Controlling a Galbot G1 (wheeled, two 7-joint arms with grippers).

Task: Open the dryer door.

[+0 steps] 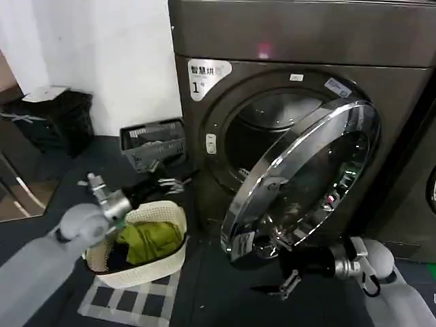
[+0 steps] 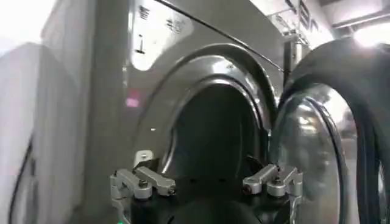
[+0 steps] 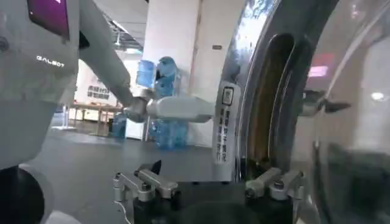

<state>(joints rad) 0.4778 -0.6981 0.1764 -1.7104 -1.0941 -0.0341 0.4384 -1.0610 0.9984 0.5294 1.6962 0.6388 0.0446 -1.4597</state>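
The dryer (image 1: 306, 41) is a dark metallic front-loader with a white "1" label (image 1: 204, 76). Its dryer door (image 1: 310, 170), chrome-ringed with dark glass, stands swung partly out from the round drum mouth (image 1: 266, 136). My right gripper (image 1: 283, 283) hangs open just below the door's lower rim, holding nothing. In the right wrist view the right gripper (image 3: 210, 182) sits beside the door's edge (image 3: 286, 91) and its white sticker (image 3: 224, 131). My left gripper (image 1: 170, 184) is open, left of the dryer, and faces the drum mouth (image 2: 213, 134) in the left wrist view.
A white laundry basket (image 1: 170, 255) with green clothes sits on a checked mat (image 1: 122, 300) under my left arm. A dark crate (image 1: 155, 143) and a black bin (image 1: 51, 119) stand by the wall. A neighbouring dark machine (image 1: 426, 191) adjoins on the right.
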